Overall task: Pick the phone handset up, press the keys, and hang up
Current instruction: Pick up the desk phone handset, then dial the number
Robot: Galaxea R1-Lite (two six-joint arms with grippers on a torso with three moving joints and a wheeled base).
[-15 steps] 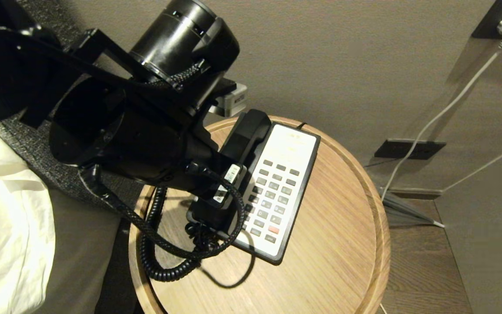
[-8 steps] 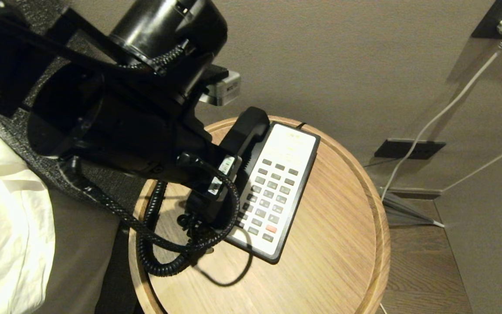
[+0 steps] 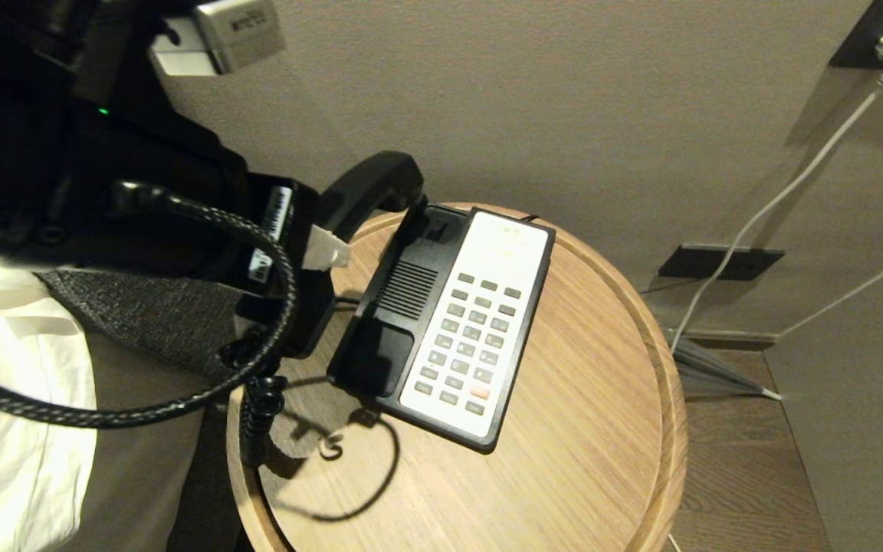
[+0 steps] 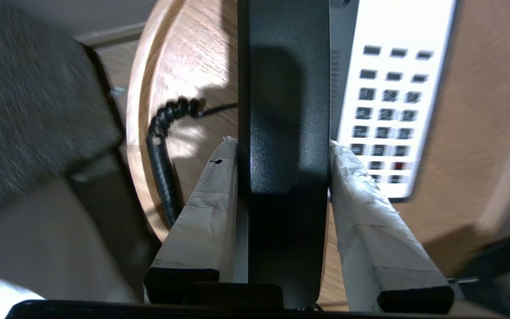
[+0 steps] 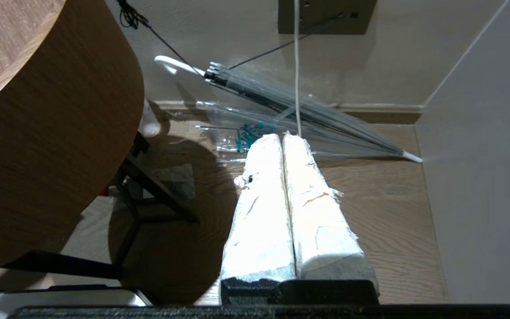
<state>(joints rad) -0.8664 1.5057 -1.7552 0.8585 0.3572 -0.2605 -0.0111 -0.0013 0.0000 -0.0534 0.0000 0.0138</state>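
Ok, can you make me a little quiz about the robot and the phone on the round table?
1. True or false: the phone handset lies in its cradle on the phone base.
2. Which gripper holds the handset?
A. the left gripper
B. the right gripper
C. neither
3. Fill in the gap: among the grey keys, one button is ____.

Key:
1. False. The handset is lifted off, up beside the base, and the cradle lies bare.
2. A. Its fingers clamp the handset on both sides; the right gripper hangs shut, low beside the round table, near an umbrella on the floor.
3. Red.
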